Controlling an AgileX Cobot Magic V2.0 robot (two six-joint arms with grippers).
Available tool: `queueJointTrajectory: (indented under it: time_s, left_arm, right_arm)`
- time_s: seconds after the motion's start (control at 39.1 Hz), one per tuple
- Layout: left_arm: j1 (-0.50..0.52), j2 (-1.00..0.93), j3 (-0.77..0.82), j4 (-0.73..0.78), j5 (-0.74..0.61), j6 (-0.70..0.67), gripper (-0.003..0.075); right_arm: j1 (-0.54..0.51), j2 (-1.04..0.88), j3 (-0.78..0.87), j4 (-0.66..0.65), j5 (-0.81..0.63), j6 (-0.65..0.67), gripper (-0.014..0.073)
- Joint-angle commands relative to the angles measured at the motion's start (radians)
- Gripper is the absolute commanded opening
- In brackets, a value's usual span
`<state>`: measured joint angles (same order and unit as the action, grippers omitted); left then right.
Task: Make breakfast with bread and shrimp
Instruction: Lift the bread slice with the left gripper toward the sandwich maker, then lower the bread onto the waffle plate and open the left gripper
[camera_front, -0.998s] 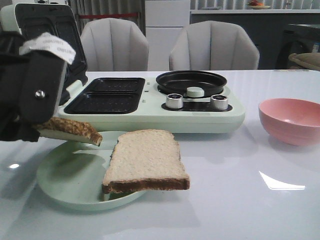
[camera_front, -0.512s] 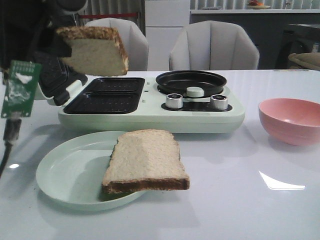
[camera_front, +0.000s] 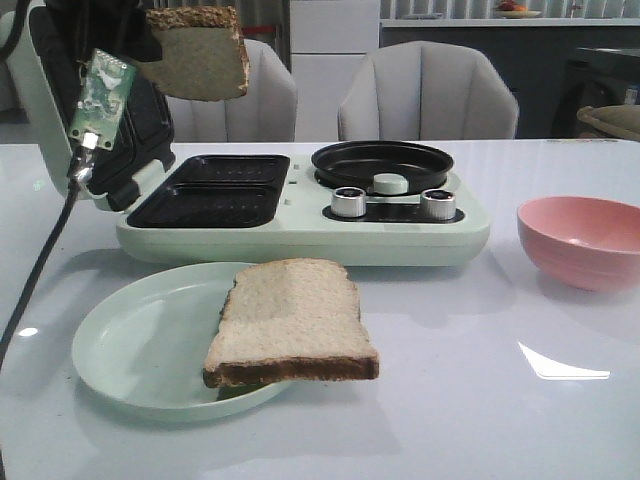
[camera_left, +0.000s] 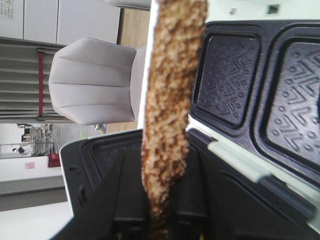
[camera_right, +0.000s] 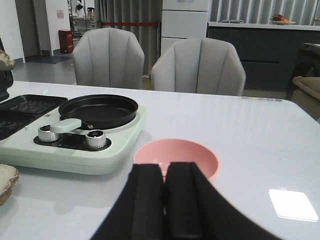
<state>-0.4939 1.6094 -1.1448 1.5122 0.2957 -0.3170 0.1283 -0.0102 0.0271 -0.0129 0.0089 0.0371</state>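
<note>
Left gripper (camera_left: 159, 222) clenched on bread slice (camera_front: 198, 52) high over the sandwich maker (camera_front: 300, 205), liable to slip from thin edge grip; right gripper (camera_right: 165, 200) closed, empty

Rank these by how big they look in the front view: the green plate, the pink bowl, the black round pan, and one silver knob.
1. Green plate, nearest the camera, which may flatter it.
2. Black round pan and pink bowl look too alike to separate.
3. Silver knob, clearly smallest.
</note>
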Motion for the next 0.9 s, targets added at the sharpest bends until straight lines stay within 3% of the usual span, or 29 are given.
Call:
queueJointTrajectory:
  time_s: [0.0, 0.36, 0.87]
  left_arm:
    - [0.037, 0.023, -0.100, 0.032, -0.049, -0.015, 0.0117]
    - [0.087, 0.275, -0.401, 0.032, -0.101, -0.017, 0.0117]
    - [0.103, 0.411, -0.425, 0.002, -0.032, -0.063, 0.0117]
  right_arm:
    - [-0.004, -0.022, -0.017, -0.007, -0.078, -0.005, 0.0148]
    - [-0.004, -0.022, -0.017, -0.007, -0.078, -0.005, 0.0148]
    - [-0.004, -0.022, -0.017, -0.007, -0.078, -0.005, 0.0148]
